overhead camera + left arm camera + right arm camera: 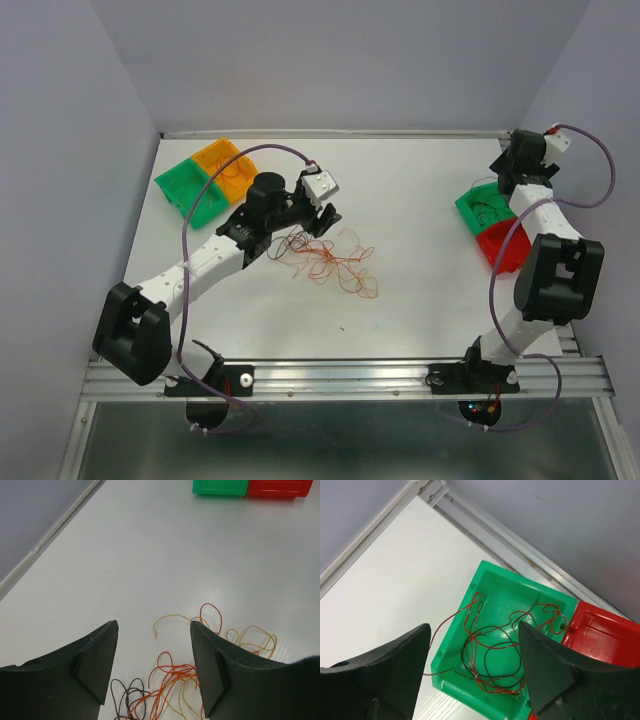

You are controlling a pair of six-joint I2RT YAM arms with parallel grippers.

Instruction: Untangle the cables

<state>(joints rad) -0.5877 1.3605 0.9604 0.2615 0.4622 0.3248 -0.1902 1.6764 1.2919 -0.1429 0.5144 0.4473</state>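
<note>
Left tool (pixel 152 630): fingers spread, gripping nothing, hanging over the tangled orange and brown cables (pixel 170 677) that lie on the white table (pixel 150 555). Right tool (pixel 472 630): also spread and empty. We see it above the green bin (pixel 527 584), with red and black wires (pixel 495 655) heaped inside and one red strand trailing over the rim. The red bin (pixel 600 630) touches the green one.
</note>
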